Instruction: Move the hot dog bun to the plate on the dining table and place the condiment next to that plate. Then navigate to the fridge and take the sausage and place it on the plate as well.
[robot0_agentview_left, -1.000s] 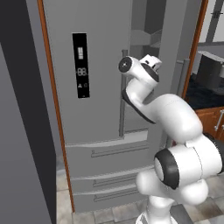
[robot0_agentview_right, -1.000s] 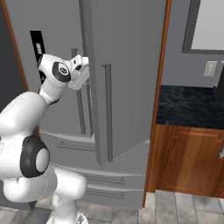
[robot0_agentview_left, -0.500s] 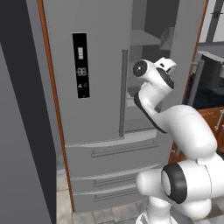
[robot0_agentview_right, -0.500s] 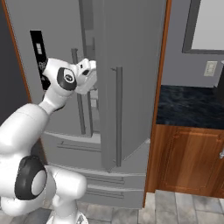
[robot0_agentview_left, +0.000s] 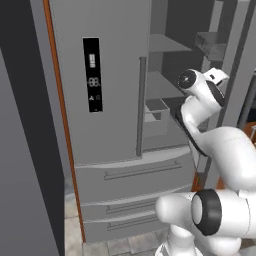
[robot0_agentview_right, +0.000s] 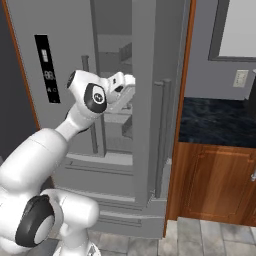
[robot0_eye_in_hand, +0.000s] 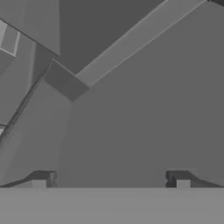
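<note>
The tall grey metal fridge (robot0_agentview_left: 115, 100) with the black vertical display panel (robot0_agentview_left: 92, 74) is standing directly in front of the robot, and everything below is placed relative to it. Its right upper door (robot0_agentview_right: 150, 120) is standing swung open, showing its long bar handle (robot0_agentview_right: 161, 135) toward the right base camera; the left upper door is sitting shut, with its own bar handle (robot0_agentview_left: 141, 105) just beside the opening. Three lower drawers (robot0_agentview_left: 135, 172) are lying closed under the doors.

The white arm is reaching up into the gap between the shut left door and the open right door. The hand (robot0_eye_in_hand: 110, 177) is sitting at the mouth of the fridge's upper compartment, at the height of the grey inner shelves (robot0_agentview_left: 167, 47). In the hand view its two dark fingertips (robot0_eye_in_hand: 40, 178) are standing wide apart with nothing between them: hand open, gripping nothing, facing plain grey inner walls and a lighter shelf edge.

Inside the fridge, a small grey bin (robot0_agentview_left: 156, 111) is sitting at the bottom of the compartment. The sausage cannot be made out on the shelves.

To the right of the fridge, a black marbled tabletop (robot0_agentview_right: 217, 122) is resting on a brown wooden cabinet (robot0_agentview_right: 215, 185).
</note>
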